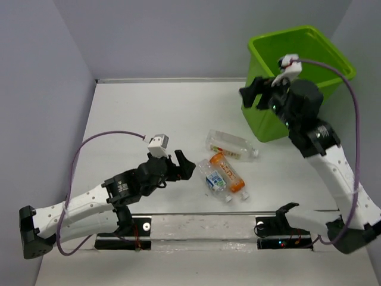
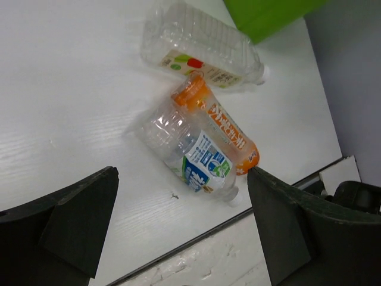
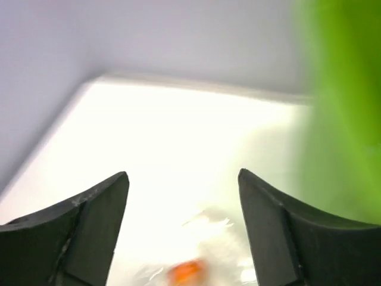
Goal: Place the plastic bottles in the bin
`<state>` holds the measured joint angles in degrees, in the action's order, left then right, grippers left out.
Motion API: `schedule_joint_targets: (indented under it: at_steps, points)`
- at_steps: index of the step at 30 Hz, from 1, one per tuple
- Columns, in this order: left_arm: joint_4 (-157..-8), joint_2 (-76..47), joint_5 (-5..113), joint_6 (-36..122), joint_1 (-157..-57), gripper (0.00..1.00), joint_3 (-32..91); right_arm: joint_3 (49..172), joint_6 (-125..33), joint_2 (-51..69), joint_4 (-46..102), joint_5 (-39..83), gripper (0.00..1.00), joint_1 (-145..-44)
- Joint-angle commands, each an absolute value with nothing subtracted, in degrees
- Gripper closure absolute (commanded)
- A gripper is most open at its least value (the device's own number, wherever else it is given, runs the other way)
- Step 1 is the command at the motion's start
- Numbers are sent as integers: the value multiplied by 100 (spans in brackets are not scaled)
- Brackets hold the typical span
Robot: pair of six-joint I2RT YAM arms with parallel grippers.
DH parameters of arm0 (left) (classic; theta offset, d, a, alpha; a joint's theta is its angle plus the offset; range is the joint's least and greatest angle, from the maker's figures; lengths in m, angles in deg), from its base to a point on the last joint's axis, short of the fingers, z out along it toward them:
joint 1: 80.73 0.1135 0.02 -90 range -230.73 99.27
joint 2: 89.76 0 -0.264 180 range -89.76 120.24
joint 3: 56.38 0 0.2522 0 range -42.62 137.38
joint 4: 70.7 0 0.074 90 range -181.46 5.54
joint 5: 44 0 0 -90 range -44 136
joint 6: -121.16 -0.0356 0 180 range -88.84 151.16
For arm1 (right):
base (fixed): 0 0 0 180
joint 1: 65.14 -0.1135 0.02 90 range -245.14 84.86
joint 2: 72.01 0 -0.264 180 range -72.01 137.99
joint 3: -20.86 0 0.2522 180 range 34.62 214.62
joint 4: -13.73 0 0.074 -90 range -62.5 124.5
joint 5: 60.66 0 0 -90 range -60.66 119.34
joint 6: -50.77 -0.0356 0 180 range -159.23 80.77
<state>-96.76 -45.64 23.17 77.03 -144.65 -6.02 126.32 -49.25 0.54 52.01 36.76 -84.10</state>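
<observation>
Left fingers [image 2: 65,229] wide before three bottles [image 2: 199,149]

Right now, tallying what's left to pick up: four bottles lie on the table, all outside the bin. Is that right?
Not four, three. The top view shows a clear bottle, an orange bottle and a blue-labelled bottle lying on the table, all outside the bin.

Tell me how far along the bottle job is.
Done: unconfirmed, the floor of the bin is hidden. In hand: nothing; the right gripper stands open and empty beside the bin, the left gripper open, facing the bottles. Left: three on the table, the clear bottle, the orange bottle and the blue-labelled bottle.
</observation>
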Motion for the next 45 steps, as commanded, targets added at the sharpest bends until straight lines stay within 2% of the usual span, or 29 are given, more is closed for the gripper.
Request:
schedule_joint_targets:
  at_steps: [1, 3, 6, 9, 10, 13, 23, 32, 33, 34, 36, 37, 38, 43, 45]
  points:
    - [-10177, -4818, 1421, 7291, -14463, 1, 114, 9716, -5688, -1364, 4736, 2494, 29, -10157]
    - [-10466, -4932, 1217, 7169, -14463, 1, 255, 8742, -5995, -1497, 4788, 2748, 37, -10572]
    - [-10775, -5012, 892, 6948, -14462, 1, 527, 8219, -6374, -1673, 4929, 3240, 37, -11460]
    - [-10872, -5117, 541, 6747, -14454, 1, 730, 8050, -6585, -1446, 5123, 3812, 22, -12085]
    - [-10863, -5161, 470, 6668, -14454, 1, 730, 8050, -6594, -1332, 5192, 3909, 13, -12173]
    - [-10557, -5424, 242, 6422, -14454, 1, 503, 8068, -6612, -841, 5211, 4155, 8, -12358]
    - [-10547, -6031, 188, 6386, -14454, 1, 309, 8191, -6638, 39, 5140, 4376, 11, -12411]
    - [-10556, -5733, 267, 6359, -14454, 1, 361, 8674, -6612, 1086, 5114, 4595, 17, -12736]
    - [-10547, -5698, 285, 6359, -14462, 1, 352, 8692, -6638, 1156, 5114, 4648, 19, -12806]
    - [-10547, -5689, 285, 6359, -14454, 1, 370, 8744, -6647, 1218, 5114, 4692, 32, -12807]
    - [-10556, -5628, 276, 6359, -14454, 1, 370, 8797, -6656, 1157, 5114, 4771, 41, -12859]
    - [-10556, -5636, 285, 6368, -14454, 1, 379, 8841, -6630, 1018, 5114, 4780, 59, -12859]
    - [-10538, -5636, 294, 6368, -14454, 1, 361, 8885, -6612, 921, 5131, 4798, 65, -12859]
    - [-10494, -5618, 381, 6429, -14454, 1, 309, 9446, -6305, 51, 5166, 4797, 69, -12859]
    - [-10328, -5575, 478, 6482, -14454, 1, 238, 9771, -6077, -361, 5193, 5312, 70, -12859]
